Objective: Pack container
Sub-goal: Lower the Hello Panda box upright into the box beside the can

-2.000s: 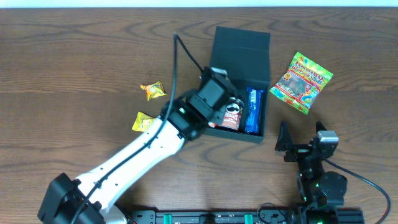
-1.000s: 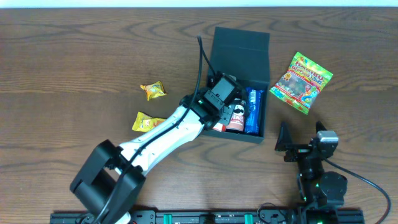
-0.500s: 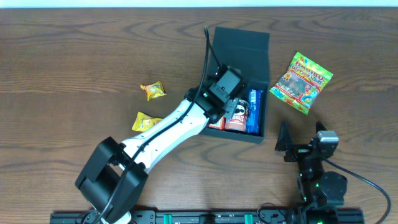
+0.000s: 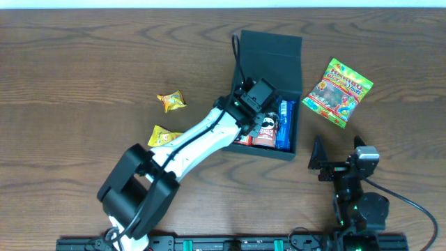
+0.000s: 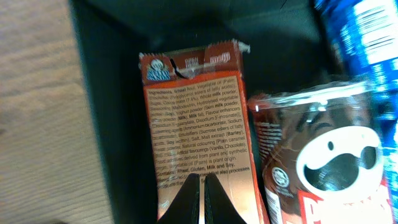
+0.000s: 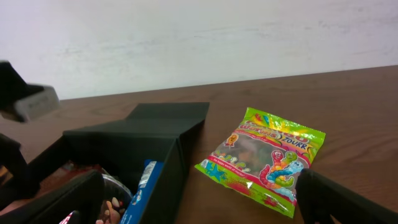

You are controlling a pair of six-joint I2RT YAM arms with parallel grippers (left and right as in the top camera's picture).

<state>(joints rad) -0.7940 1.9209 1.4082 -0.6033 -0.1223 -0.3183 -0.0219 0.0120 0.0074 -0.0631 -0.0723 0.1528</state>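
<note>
Reaching across from the near left, the white left arm (image 4: 188, 143) ends inside the black, matte, square rigid container (image 4: 298, 125). The container sits on the brown wooden table (image 4: 83, 63), a little right of centre and towards the far side. Its hinged flap lid (image 4: 270, 50) stands open on the far side.

The left gripper (image 5: 200, 186) hangs just over the container's contents with its two dark fingers pressed together. Nothing shows between them. Directly below lies a flat red-brown snack packet (image 5: 196, 118) with small dark ingredient print, against the left wall of the container. Just right of it, and touching it, lies a short red-brown crisp can (image 5: 323, 162) with a clear plastic lid and a moustached face logo. To the right of the can, a blue-and-white wrapped packet (image 5: 367, 37) lies along the right wall.

The right gripper (image 4: 339, 159) waits near the near right edge of the table, well apart from the container. Its black fingers (image 6: 59, 199) are spread wide and hold nothing.

A green, glossy bag of gummy worms (image 4: 338, 90) lies flat on the table to the right of the container, near it but not touching. Two small yellow sweet wrappers lie to the left of the container. The farther wrapper (image 4: 171, 102) lies clear of the arm. The nearer wrapper (image 4: 160, 136) lies just beside the left arm.
</note>
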